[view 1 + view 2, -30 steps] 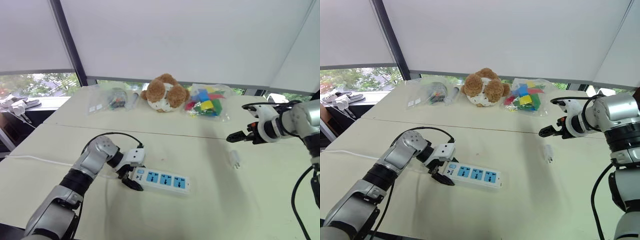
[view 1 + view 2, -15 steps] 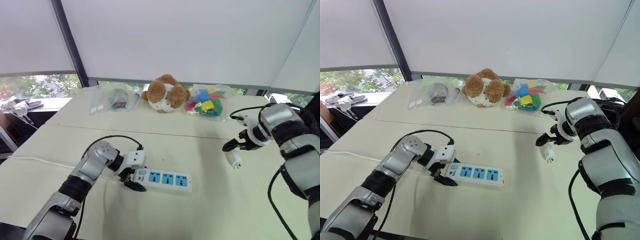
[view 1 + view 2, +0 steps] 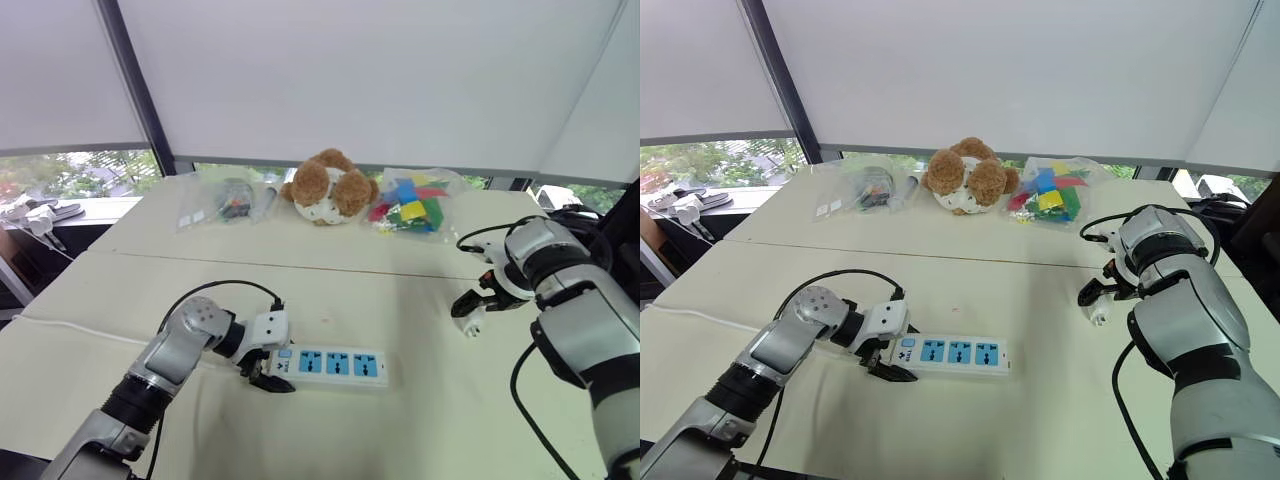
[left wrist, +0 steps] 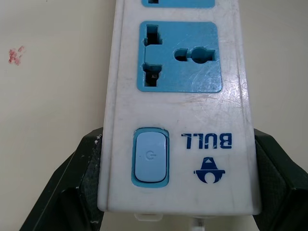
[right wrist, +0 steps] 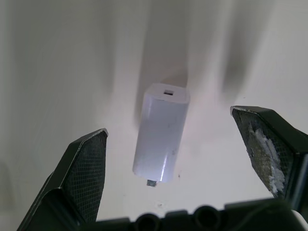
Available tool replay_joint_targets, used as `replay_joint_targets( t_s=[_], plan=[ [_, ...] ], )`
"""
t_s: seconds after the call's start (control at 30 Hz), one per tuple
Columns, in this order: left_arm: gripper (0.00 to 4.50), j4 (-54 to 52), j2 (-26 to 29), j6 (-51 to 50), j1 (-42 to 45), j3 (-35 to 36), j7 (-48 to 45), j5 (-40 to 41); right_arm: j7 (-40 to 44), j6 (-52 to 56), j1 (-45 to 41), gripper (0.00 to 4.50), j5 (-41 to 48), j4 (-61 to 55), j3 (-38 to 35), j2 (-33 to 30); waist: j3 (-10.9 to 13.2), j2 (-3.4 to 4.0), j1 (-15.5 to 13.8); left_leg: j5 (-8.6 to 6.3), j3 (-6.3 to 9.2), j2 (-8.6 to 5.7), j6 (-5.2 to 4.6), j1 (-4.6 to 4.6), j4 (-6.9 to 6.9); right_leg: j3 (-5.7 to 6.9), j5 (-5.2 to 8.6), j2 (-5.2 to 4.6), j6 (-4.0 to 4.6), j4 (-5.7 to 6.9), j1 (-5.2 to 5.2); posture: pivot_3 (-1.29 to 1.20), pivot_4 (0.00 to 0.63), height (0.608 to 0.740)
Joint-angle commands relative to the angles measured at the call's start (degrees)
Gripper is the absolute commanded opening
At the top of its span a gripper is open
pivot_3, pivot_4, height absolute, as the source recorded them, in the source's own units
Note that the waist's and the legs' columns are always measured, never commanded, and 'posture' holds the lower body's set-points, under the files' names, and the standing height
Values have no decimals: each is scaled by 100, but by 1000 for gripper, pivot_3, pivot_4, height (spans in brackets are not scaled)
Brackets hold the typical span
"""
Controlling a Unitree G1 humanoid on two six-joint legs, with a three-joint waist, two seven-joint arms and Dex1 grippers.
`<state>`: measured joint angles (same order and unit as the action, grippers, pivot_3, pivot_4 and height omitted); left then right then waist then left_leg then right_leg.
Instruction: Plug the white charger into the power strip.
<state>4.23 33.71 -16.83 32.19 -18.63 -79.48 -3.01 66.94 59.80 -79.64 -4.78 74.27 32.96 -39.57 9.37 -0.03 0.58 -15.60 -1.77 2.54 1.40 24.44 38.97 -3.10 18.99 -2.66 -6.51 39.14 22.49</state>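
Right gripper [image 5: 175, 159] has descended, jaws wide astride the white charger [image 5: 161, 132], unheld; left gripper [image 4: 175, 192] stays clamped on the power strip [image 3: 330, 366], so pickup is imminent.

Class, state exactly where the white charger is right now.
The white charger lies on the table's right side, between the open fingers of the right pincer and apart from the power strip.

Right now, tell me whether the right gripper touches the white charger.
Apart. The right wrist view shows the white charger between the right gripper's open fingers, table visible on both sides.
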Motion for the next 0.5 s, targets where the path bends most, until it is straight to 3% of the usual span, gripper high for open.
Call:
replay_joint_targets(
  t_s=[0.03, 0.2, 0.23, 0.5],
  plan=[
    [3056, -32, -75, -131, -305, -296, -4, 118, 7, -167, -191, 3598, -257, 83, -218, 75, -1, 2, 10, 0, 0, 0, 0, 0, 0, 0, 0, 0, 0, 0, 0, 0, 150, 739],
    [3056, -184, -64, -173, -451, -283, 126, 144, 149, -242, -129, 962, -561, 195, -286, 226, -11, 18, 14, 0, -1, 0, 0, -4, 0, -1, 0, 0, 0, 0, -5, 0, 150, 739],
    [3056, -209, -63, -190, -472, -274, 156, 152, 138, -215, -120, 649, -588, 214, -341, 240, -11, 18, 14, 0, 0, -1, 0, -6, 0, 0, 0, 0, 0, -1, -8, 0, 150, 739],
    [3056, -184, 49, -173, -508, -258, 220, 152, -111, -300, -282, 652, -629, 186, -932, 209, -11, 19, 28, 0, 1, -2, 0, -9, 0, -1, 0, 0, 0, -2, -11, 0, 150, 739]
  ],
)
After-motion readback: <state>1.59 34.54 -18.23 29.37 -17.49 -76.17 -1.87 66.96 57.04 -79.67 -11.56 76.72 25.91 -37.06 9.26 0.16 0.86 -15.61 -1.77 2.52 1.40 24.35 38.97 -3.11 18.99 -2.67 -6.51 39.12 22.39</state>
